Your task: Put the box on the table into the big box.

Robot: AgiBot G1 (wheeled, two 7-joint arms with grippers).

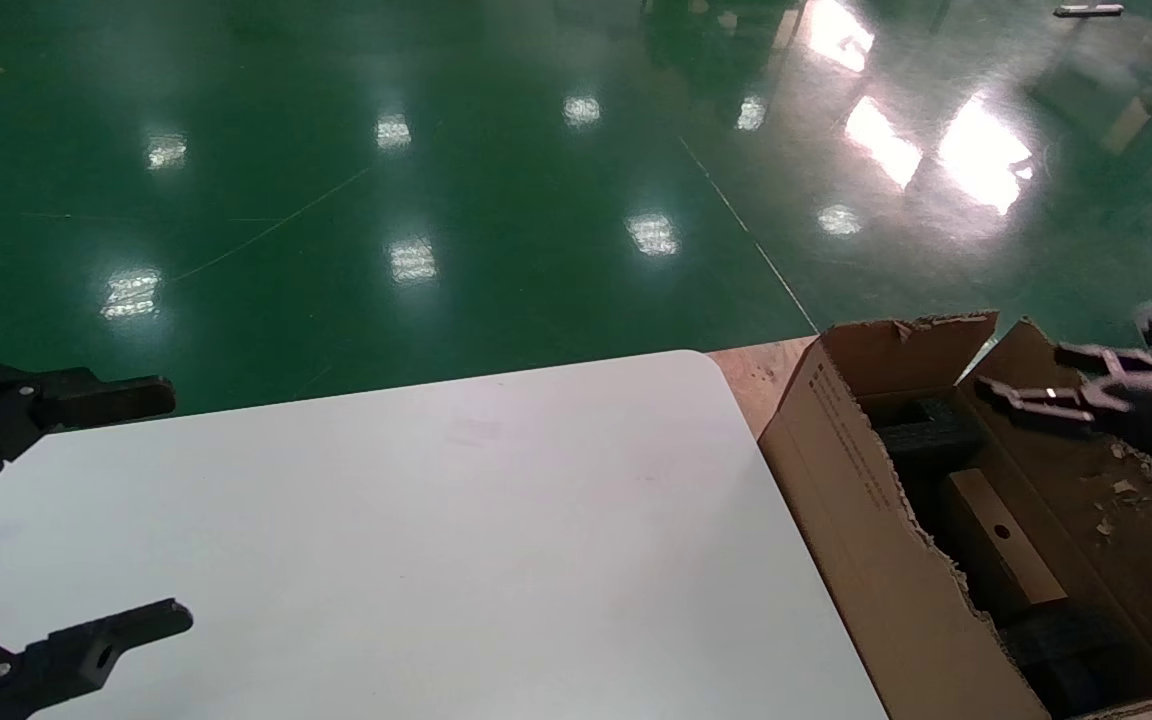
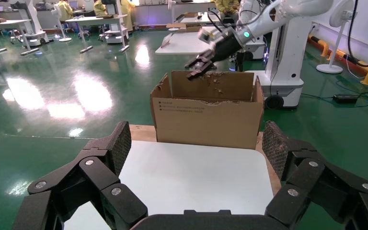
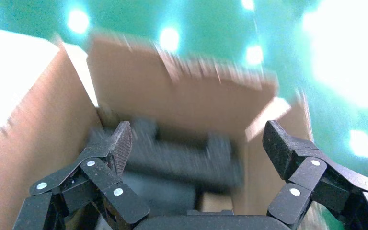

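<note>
Small box lay inside the carton, both grippers empty.

The flat white table (image 1: 416,520) stood beside the large torn-flapped brown cardboard carton (image 1: 836,500), whose side print was too small to read. Inside, the small oblong brown cardboard box (image 1: 996,545) with a round black hole lay between black foam blocks (image 1: 926,435). The right gripper (image 1: 1031,378) hovered above, jaws wide; the left gripper (image 1: 141,510) was parked over the table, jaws wide.

The box (image 1: 998,553) lies inside the big box (image 1: 841,500), right claw (image 1: 1041,385) seemingly open above.
</note>
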